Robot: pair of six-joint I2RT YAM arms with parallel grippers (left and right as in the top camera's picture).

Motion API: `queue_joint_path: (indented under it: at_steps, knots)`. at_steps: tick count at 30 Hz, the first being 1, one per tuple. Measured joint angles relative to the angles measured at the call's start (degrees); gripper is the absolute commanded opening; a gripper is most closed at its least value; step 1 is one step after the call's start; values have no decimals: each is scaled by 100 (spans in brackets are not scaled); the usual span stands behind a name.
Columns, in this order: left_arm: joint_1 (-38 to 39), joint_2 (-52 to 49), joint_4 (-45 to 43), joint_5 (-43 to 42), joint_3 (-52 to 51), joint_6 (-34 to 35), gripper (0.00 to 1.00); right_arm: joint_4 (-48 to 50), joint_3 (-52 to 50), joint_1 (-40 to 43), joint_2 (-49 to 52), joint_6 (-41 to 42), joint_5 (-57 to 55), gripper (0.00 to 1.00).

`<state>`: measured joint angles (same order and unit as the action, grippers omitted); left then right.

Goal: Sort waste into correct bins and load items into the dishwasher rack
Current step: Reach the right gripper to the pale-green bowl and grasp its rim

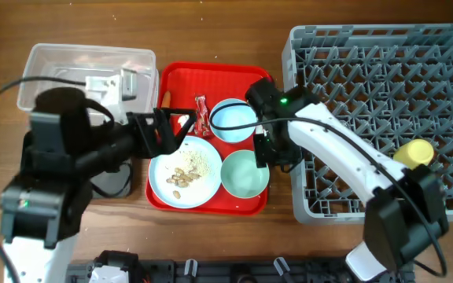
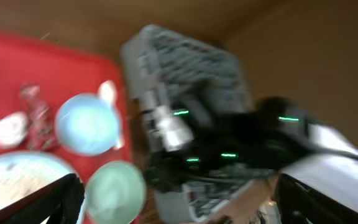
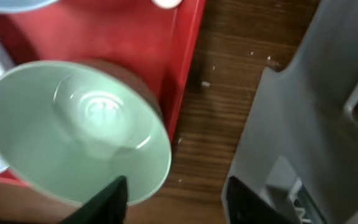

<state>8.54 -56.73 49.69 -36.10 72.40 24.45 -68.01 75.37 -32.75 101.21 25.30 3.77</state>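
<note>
Black right fingers (image 3: 176,186) stand partly apart in the wrist view. One is over the inside of the pale green bowl (image 3: 73,130) and the other over the wooden tabletop (image 3: 229,93), so the bowl's rim lies between them; they have hold of nothing that I can see. That bowl is smooth, glossy and round, and it sits in the near right corner of the red serving tray (image 1: 211,79). Beside it lies the pale blue round plate (image 1: 162,189), strewn with small beige food scraps (image 1: 181,176) (crumbly, irregular bits). By the plate's far rim the left fingers (image 1: 181,132) gape wide and empty. Farther back sit the pale blue bowl (image 1: 233,118) and the crinkled red candy wrapper (image 1: 201,114). To the right, the small yellow cup (image 1: 415,151) rests in the grey, peg-studded dishwasher rack (image 1: 352,55). At the far left stands the clear plastic tub (image 1: 53,59).
</note>
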Motion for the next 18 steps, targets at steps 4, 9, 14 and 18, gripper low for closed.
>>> queue_joint_path:
  at_steps: [4,9,14,18]
  knots:
    - [0,107,-208,-708,374,-138,100,385,-160,0,225,2,-20,41]
    - [0,111,-192,-898,374,-149,100,811,-575,0,284,11,155,35]
    - [0,107,-188,-925,374,-149,100,1045,-820,0,284,11,396,23]
    - [0,107,-188,-925,374,-149,100,1130,-828,0,284,33,435,4]
